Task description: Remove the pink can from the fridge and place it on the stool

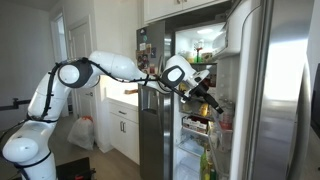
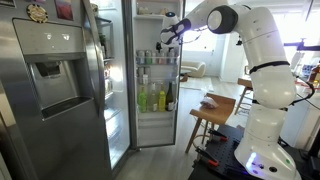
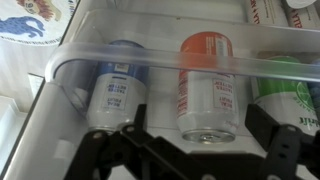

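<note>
The stainless-steel fridge [image 1: 250, 100] stands open with a bright white interior; it also shows in an exterior view [image 2: 60, 80]. In the wrist view a can with a pink-red top and white body [image 3: 207, 90] stands on a door shelf behind a clear rail. A blue-topped can [image 3: 118, 85] is at its left and a green can [image 3: 295, 90] at its right. My gripper [image 3: 195, 135] is open, its fingers on either side of the pink can and apart from it. In both exterior views the gripper [image 1: 205, 93] [image 2: 168, 35] reaches into the fridge. The wooden stool [image 2: 215, 108] stands beside the robot base.
The clear shelf rail [image 3: 160, 58] runs across in front of the cans. Bottles [image 2: 155, 97] crowd the lower door shelves. White cabinets [image 1: 120, 125] and a white bag [image 1: 80, 132] are behind the arm. The open fridge door is beside the arm.
</note>
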`<move>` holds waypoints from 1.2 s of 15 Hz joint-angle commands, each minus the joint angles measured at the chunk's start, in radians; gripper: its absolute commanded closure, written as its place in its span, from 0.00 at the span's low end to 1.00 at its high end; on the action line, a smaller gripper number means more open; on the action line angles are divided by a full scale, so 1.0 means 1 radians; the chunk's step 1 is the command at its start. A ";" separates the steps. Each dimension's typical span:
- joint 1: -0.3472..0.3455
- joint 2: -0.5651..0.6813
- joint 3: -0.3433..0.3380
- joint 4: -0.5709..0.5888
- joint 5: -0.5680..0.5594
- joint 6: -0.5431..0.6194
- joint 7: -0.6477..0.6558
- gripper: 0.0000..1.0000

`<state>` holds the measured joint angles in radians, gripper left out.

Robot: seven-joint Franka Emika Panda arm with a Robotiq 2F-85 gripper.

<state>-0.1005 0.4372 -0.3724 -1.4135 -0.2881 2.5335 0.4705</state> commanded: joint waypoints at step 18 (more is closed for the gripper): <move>-0.023 0.132 -0.020 0.091 -0.033 0.138 -0.024 0.58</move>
<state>-0.1251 0.5501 -0.3799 -1.3575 -0.2977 2.6542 0.4559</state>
